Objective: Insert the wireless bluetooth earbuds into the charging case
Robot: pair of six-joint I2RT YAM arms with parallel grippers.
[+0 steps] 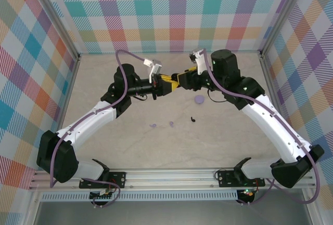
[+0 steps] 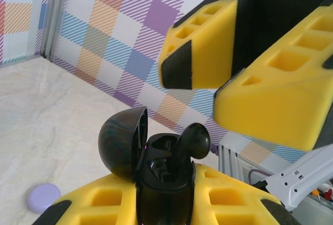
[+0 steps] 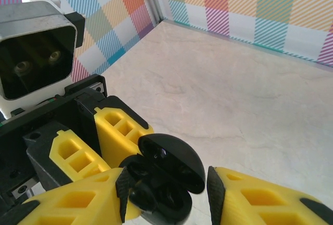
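My left gripper (image 1: pixel 165 85) (image 2: pixel 166 207) is shut on the black charging case (image 2: pixel 164 183) (image 3: pixel 171 183), held above the table's middle with its lid (image 2: pixel 120 142) swung open. A black earbud (image 2: pixel 193 141) (image 3: pixel 141 196) stands in one socket, its head poking out above the rim. My right gripper (image 1: pixel 178 81) (image 3: pixel 167 196) faces the left one and is open, its pads either side of the case and the left pad next to the bud. Another black earbud (image 1: pixel 193 118) and two lilac earbuds (image 1: pixel 153 126) (image 1: pixel 171 124) lie on the table.
A round lilac case (image 1: pixel 199 99) (image 2: pixel 43 197) lies shut on the beige table (image 1: pixel 223 136) just right of the grippers. Plaid walls (image 1: pixel 171 17) close in the back and both sides. The right gripper's yellow fingers (image 2: pixel 208 43) hang close above the held case.
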